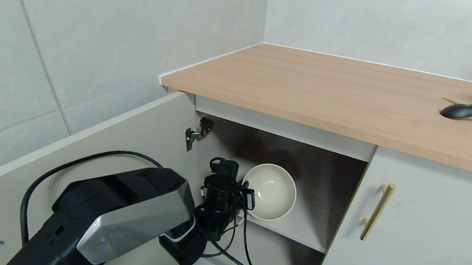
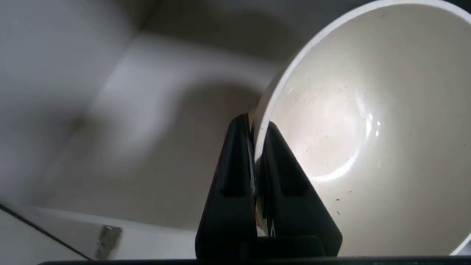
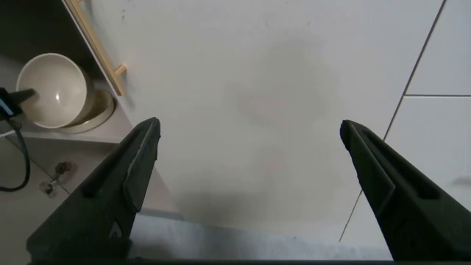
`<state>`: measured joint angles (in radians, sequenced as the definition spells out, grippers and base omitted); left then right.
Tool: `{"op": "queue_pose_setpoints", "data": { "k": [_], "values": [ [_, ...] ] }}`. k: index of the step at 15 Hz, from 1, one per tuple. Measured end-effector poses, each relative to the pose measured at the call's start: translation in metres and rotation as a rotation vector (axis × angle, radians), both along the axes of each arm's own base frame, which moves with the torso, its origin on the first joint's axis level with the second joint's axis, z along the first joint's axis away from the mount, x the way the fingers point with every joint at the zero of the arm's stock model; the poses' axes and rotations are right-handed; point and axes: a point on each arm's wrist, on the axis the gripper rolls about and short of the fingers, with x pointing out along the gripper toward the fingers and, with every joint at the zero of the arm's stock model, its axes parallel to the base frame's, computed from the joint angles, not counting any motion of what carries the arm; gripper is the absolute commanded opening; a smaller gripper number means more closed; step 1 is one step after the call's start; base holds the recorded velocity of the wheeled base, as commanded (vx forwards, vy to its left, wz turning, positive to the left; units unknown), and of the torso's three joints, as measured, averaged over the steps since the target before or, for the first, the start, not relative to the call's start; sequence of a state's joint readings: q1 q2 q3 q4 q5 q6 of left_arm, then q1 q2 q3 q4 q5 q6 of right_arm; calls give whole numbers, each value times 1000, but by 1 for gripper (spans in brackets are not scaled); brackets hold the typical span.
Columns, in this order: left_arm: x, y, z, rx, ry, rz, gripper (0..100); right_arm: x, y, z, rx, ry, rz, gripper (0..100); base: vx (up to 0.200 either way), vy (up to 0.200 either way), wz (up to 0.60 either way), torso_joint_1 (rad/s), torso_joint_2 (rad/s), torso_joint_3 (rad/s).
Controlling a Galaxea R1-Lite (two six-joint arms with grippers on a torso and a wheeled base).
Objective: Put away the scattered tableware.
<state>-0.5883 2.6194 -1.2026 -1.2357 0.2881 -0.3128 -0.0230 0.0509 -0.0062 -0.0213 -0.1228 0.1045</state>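
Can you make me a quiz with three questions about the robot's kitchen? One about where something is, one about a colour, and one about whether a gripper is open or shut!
1. Where is the black spoon?
A. On the countertop
B. Inside the cupboard
C. On the floor

2. What colour is the bowl?
A. Red
B. Cream
C. Blue

3. What is the left gripper doing?
A. Hanging wide open with nothing in it
B. Shut on the bowl's rim
C. Holding a cup

Answers:
1. A, the spoon lies on the wooden top, near its far right end.
2. B, the bowl is pale cream inside and out.
3. B, its fingers pinch the rim from both sides.
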Motion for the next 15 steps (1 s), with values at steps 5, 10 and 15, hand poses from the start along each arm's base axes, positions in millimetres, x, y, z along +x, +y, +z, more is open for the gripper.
{"op": "queue_pose_setpoints", "data": {
  "k": [5,10,15],
  "values": [
    [6,-5,-3,-9,7,-1,0,0,0,0,0,1,0,100,0,0,0,0,0,0],
    [8,-6,-7,-14,26,3,100,0,0,0,0,-3,3,100,0,0,0,0,0,0],
    [6,-5,3,-15,11,17,100,0,0,0,0,-3,4,100,0,0,0,0,0,0]
  ]
}}
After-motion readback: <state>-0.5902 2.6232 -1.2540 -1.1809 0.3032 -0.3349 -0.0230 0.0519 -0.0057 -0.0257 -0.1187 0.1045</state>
